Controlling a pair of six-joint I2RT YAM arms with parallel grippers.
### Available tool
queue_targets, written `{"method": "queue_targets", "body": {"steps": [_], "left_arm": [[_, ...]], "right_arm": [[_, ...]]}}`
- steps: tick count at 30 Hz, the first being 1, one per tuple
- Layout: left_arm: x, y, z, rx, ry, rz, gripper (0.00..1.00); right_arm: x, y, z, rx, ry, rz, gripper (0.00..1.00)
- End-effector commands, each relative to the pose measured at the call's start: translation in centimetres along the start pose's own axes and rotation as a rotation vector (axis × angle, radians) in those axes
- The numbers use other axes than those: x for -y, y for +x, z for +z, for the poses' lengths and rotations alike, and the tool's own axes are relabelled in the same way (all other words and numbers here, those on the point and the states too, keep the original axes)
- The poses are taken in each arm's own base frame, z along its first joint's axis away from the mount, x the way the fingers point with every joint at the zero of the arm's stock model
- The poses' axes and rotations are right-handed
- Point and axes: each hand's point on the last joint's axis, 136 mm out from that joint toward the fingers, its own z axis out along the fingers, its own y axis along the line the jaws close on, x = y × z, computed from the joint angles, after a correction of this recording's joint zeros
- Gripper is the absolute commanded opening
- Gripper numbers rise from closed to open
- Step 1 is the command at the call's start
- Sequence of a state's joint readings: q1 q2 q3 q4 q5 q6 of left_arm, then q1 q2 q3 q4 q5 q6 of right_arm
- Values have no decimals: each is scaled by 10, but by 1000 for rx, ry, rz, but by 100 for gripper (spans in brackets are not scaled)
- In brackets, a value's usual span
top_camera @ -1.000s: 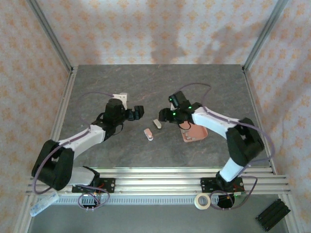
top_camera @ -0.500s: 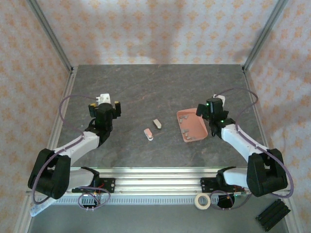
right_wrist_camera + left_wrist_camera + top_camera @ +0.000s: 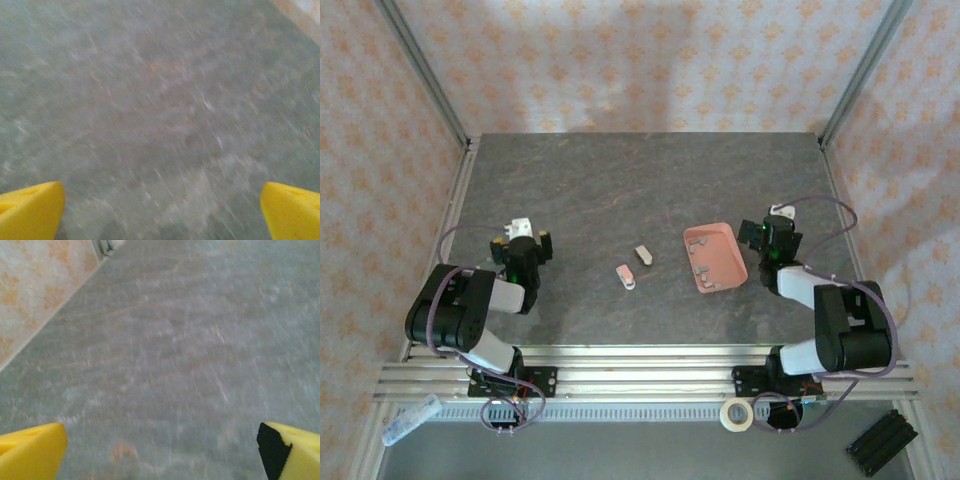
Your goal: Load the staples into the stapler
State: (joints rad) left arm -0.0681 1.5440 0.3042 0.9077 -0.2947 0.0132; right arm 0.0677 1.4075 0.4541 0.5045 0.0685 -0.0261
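A salmon-pink tray [image 3: 722, 240] lies right of the table's middle, with a few tiny grey staples [image 3: 706, 271] inside it. A small pink stapler [image 3: 626, 277] and a small grey-beige piece [image 3: 643, 254] lie apart from each other at the centre. My left gripper [image 3: 523, 240] is folded back at the left, open, well away from them. My right gripper [image 3: 767, 231] sits just right of the tray, open and apart from it. In the wrist views the left gripper [image 3: 162, 450] and right gripper [image 3: 162, 210] show yellow fingertips wide apart over bare blurred tabletop.
Aluminium rails [image 3: 640, 370] run along the near edge. In front of them lie a tape roll [image 3: 736, 413], a black block [image 3: 880, 443] and a clear plastic item [image 3: 408, 420]. Patterned walls and metal posts [image 3: 425, 75] enclose the table.
Both arms have pulled back from the middle toward their own sides. The right gripper left the grey piece and tray area and opened wider, uncovering the tray.
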Motion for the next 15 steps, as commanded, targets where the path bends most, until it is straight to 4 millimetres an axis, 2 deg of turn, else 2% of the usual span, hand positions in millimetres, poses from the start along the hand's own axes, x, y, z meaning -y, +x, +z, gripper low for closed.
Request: {"method": "queue_targets", "body": {"steps": [1, 2, 4, 5, 15], "left_arm": [[8, -33, 6, 69, 26, -66, 100], [8, -34, 6, 69, 25, -68, 100], [8, -35, 5, 86, 29, -65, 100], [9, -34, 5, 77, 32, -61, 100], [17, -35, 7, 68, 68, -38, 100]], "right_arm": [[-6, -7, 12, 135, -54, -16, 100], [-3, -15, 15, 170, -50, 12, 100], [0, -8, 17, 78, -66, 22, 99], [1, -11, 17, 121, -67, 36, 100], [2, -10, 17, 94, -59, 30, 100]]}}
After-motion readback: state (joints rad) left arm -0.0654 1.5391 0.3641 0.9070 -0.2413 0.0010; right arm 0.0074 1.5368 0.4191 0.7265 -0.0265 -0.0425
